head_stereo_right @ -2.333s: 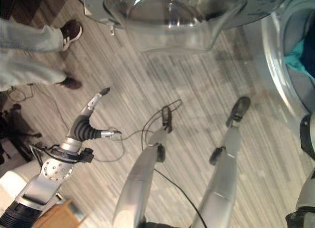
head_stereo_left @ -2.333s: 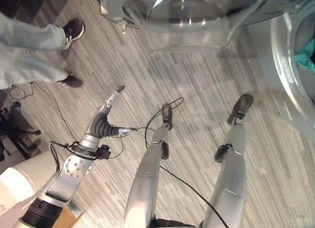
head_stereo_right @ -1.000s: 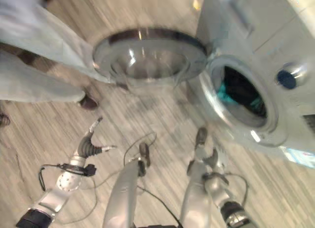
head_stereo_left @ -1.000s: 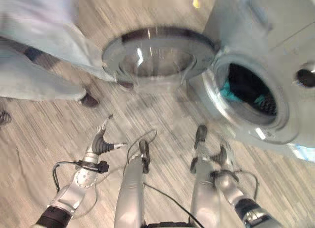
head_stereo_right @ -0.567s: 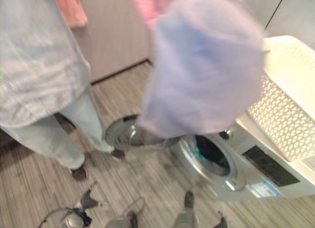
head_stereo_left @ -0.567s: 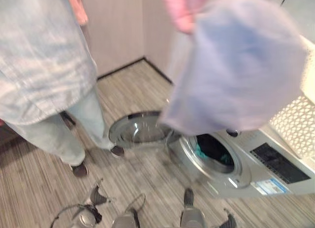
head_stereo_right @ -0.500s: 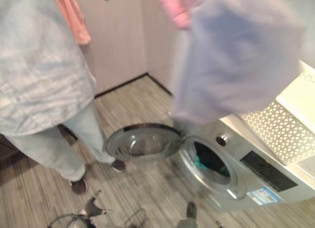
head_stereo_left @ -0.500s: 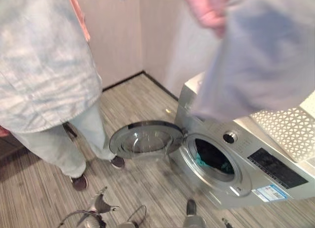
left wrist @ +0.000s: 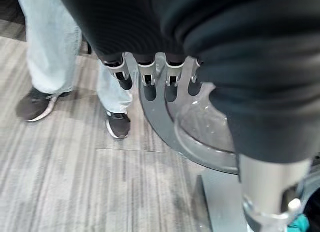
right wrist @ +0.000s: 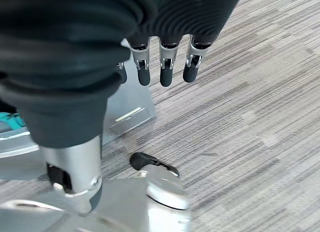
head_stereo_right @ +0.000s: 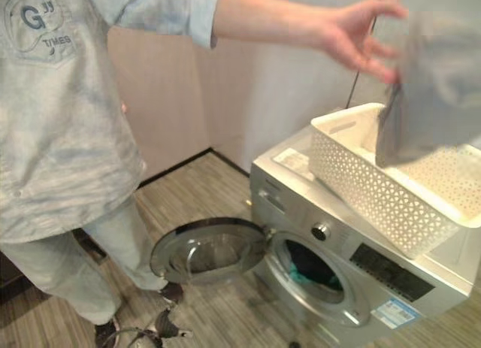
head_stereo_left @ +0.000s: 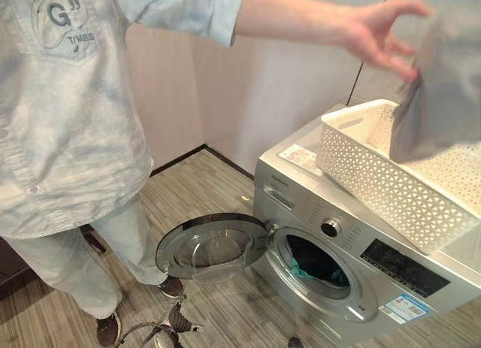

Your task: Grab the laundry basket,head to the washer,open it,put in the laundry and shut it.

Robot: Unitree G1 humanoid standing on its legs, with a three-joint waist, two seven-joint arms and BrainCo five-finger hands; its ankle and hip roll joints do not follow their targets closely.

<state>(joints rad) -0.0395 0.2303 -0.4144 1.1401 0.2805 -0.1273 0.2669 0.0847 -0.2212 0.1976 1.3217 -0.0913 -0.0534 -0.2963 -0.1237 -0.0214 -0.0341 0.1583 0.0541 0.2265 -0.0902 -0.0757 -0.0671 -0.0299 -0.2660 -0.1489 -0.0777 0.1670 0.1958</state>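
Note:
A white lattice laundry basket (head_stereo_left: 376, 175) stands on top of the silver washer (head_stereo_left: 301, 213). Its round glass door (head_stereo_left: 210, 246) hangs wide open to the left. Teal laundry (head_stereo_left: 299, 271) lies in the dark drum (head_stereo_left: 319, 259). A person's hand (head_stereo_left: 376, 28) reaches over the basket beside a grey cloth (head_stereo_left: 443, 92) that hangs into it. My left hand (head_stereo_left: 177, 321) shows low on the floor side, open and holding nothing; its fingers (left wrist: 148, 84) hang near the door (left wrist: 200, 124). My right hand (right wrist: 165, 66) hangs open above the floor.
A person in a light shirt and pale jeans (head_stereo_left: 68, 175) stands close at the left, shoes (left wrist: 118, 124) beside the open door. Walls (head_stereo_left: 248, 100) close off a corner behind the washer. Striped floor (right wrist: 250, 117) lies under my right hand.
The camera has swung up from the floor to the washer and basket. The grey cloth held by the person moved from before the camera to over the basket. Both my hands stay low; the left stays open and the right has opened.

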